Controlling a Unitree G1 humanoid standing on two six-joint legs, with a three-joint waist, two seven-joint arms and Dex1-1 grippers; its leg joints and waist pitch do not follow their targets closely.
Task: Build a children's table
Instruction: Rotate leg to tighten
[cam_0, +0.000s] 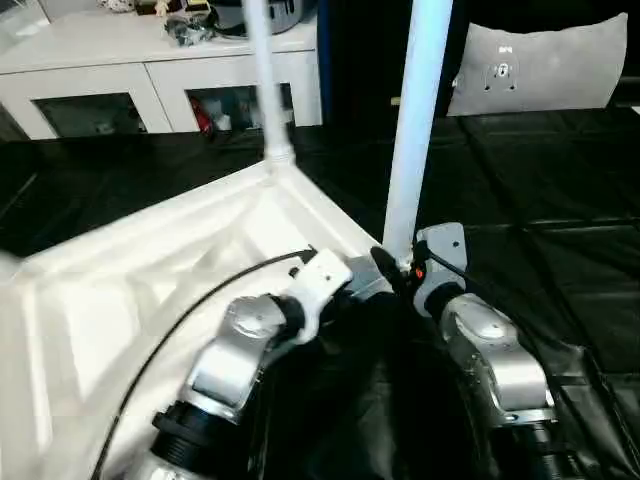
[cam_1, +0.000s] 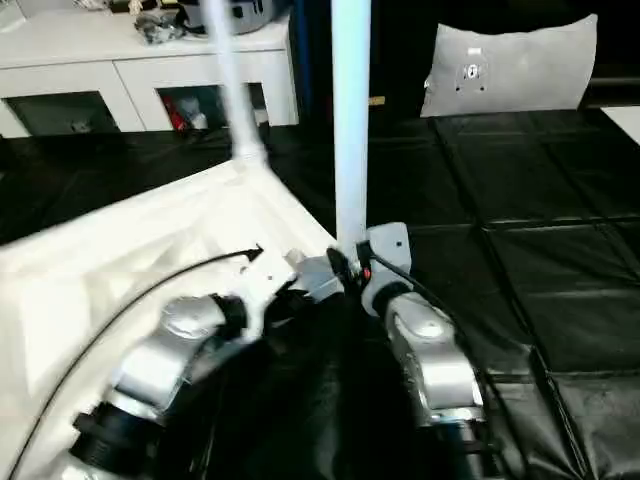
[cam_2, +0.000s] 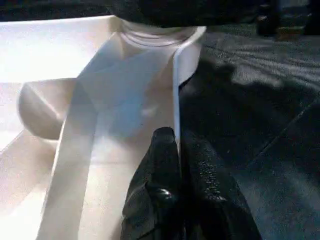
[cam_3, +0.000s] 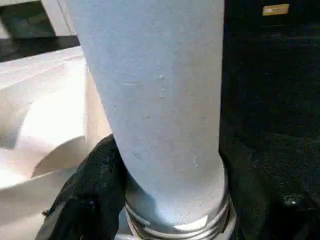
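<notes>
The children's table top (cam_0: 150, 290) lies upside down on the black floor mat (cam_0: 540, 180), its raised rim and ribbed underside facing up. Two white legs stand in its corner sockets with their long axes near vertical. The far leg (cam_0: 262, 80) rises from the far corner, leaning slightly to the left at its upper end. The near leg (cam_0: 415, 120) stands at the top's right corner, its threaded base at the socket.

The right claw (cam_3: 170, 200) is clamped around the near leg's base, a black finger on each side of it. The left claw (cam_2: 179, 165) has its fingers pressed together, pinching the thin rim of the table top just beside that same corner socket.

Beyond the mat stand a white cabinet with glass doors (cam_0: 160, 90) and a grey-white cushion (cam_0: 545, 70).
</notes>
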